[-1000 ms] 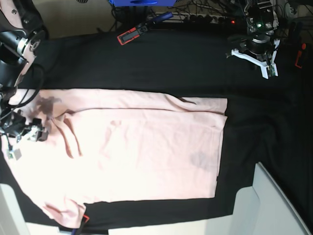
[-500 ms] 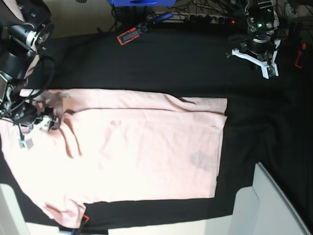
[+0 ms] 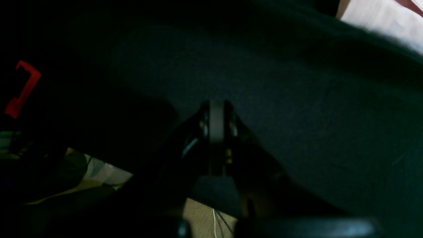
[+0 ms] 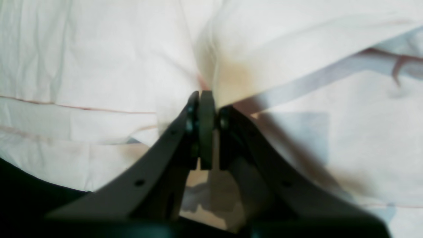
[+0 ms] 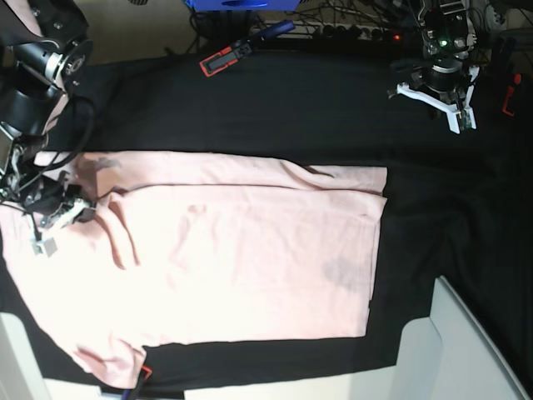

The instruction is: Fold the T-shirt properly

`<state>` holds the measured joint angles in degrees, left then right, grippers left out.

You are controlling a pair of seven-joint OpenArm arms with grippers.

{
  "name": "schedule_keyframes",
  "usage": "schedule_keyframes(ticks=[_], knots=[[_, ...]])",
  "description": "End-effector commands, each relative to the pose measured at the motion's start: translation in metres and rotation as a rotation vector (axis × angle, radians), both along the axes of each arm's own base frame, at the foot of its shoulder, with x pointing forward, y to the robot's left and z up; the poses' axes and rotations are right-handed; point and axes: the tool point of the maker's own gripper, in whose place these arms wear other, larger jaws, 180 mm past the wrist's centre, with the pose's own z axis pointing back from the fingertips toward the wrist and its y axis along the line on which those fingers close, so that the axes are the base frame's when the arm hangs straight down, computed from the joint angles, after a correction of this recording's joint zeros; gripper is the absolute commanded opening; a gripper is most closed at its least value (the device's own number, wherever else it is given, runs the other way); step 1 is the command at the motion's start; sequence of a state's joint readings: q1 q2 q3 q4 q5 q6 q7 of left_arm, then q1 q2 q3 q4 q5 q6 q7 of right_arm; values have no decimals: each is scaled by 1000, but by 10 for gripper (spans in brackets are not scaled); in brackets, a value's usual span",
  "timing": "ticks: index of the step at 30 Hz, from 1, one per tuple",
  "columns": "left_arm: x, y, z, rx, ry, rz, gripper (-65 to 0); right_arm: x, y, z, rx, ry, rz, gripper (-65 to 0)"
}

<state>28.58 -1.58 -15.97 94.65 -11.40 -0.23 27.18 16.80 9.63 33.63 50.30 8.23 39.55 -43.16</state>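
Your right gripper (image 4: 206, 99) is clenched on a pinch of the pale pink T-shirt (image 5: 241, 258) at its left end, likely to lift that end over for a fold. The shirt lies spread across the black table cloth (image 5: 250, 108). Your left gripper (image 3: 216, 114) rests clenched and empty, parked far right, clear of the shirt.
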Motion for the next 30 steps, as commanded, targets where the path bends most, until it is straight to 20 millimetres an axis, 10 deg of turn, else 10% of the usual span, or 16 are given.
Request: schedule_keyframes(ticks=[1, 14, 30], knots=[[7, 4, 10, 25, -34, -9, -650, 20, -16, 21, -25, -80, -13, -647], [5, 2, 8, 22, -28, -14, -650, 54, -69, 53, -47, -115, -65, -647], [3, 3, 8, 22, -22, -11, -650, 104, -45, 85, -129, -198, 38, -647]])
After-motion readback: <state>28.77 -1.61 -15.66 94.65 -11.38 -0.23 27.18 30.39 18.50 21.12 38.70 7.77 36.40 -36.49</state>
